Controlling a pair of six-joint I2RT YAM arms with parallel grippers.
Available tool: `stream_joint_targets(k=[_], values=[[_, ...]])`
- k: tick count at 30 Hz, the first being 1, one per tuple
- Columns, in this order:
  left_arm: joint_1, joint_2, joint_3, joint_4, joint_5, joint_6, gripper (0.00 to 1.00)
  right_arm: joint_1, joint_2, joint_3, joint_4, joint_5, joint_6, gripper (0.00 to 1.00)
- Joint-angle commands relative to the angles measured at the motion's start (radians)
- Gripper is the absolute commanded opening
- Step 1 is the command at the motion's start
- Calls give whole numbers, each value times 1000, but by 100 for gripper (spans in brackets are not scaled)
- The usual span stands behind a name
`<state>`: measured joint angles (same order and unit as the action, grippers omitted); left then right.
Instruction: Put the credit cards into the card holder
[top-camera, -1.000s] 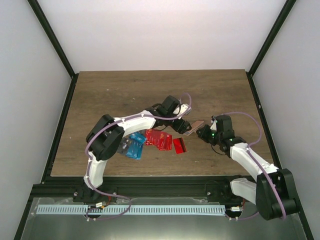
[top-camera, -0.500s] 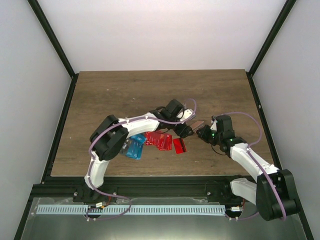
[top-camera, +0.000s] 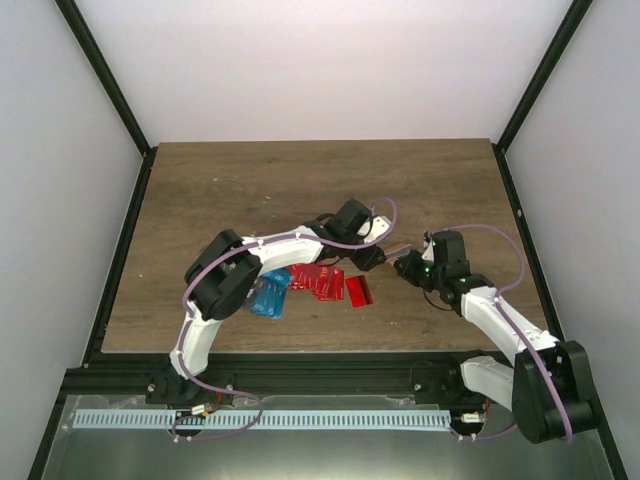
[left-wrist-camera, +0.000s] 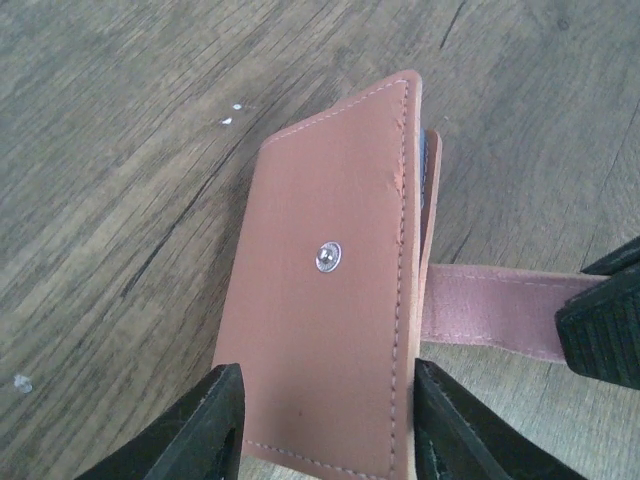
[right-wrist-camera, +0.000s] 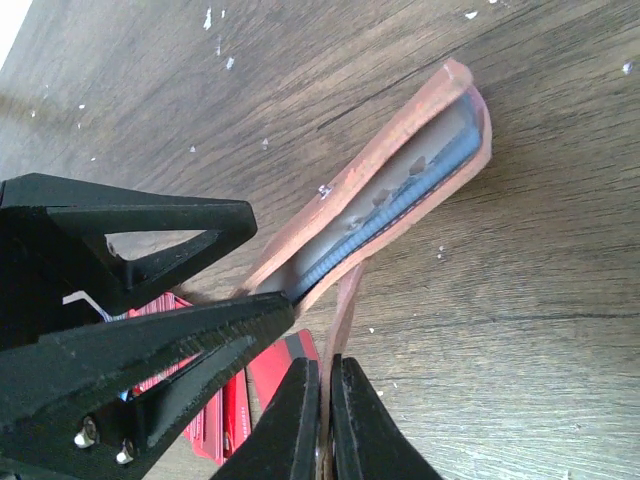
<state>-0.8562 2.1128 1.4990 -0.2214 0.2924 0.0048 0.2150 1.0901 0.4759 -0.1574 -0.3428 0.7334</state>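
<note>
Two robot arms meet at a tan-pink card holder (left-wrist-camera: 330, 300) held just above a wooden table (top-camera: 250, 190). The left gripper (left-wrist-camera: 325, 430) straddles the holder's near end, one black finger at each long edge; whether it is pressing yet cannot be told. The right gripper (right-wrist-camera: 325, 400), just beside the holder, is pressed together on the holder's thin strap (left-wrist-camera: 490, 312), pulling it taut.

The holder gapes slightly, and the edge of at least one blue card (right-wrist-camera: 400, 205) shows inside its pocket, so the task looks begun. Most of it seems left: a loose pile of red cards (top-camera: 320, 280) lies near the holder on the left arm's side, a single red card (top-camera: 358, 291) nearer to it, and blue cards (top-camera: 268, 296) beyond the pile.
</note>
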Motion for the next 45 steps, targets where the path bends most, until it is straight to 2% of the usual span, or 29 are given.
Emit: stream_joint_targets(k=[1,9,19,25,30,32,42,45], values=[[4,-5,31,17,-26,-2,44,-15,-16,12,-18,25,-15,1],[31,-12,35,34,32,-31,43,-20,-16,-1,-25,32,-11,1],[36,37,84,-1,86,-23,50,-23,-17,-8,-29,39,-12,1],[37,43,94,-11,57,-9,46,-23,-19,-7,-33,38,-12,1],[30,17,62,-15,130,18,60,-26,-19,-1,-38,38,-13,1],[28,-3,30,12,142,25,62,-26,-22,4,-42,38,-14,1],[8,-2,6,32,125,59,64,-30,-27,18,-53,39,-19,1],[9,1,11,44,85,48,60,-29,-27,19,-53,39,-19,1]])
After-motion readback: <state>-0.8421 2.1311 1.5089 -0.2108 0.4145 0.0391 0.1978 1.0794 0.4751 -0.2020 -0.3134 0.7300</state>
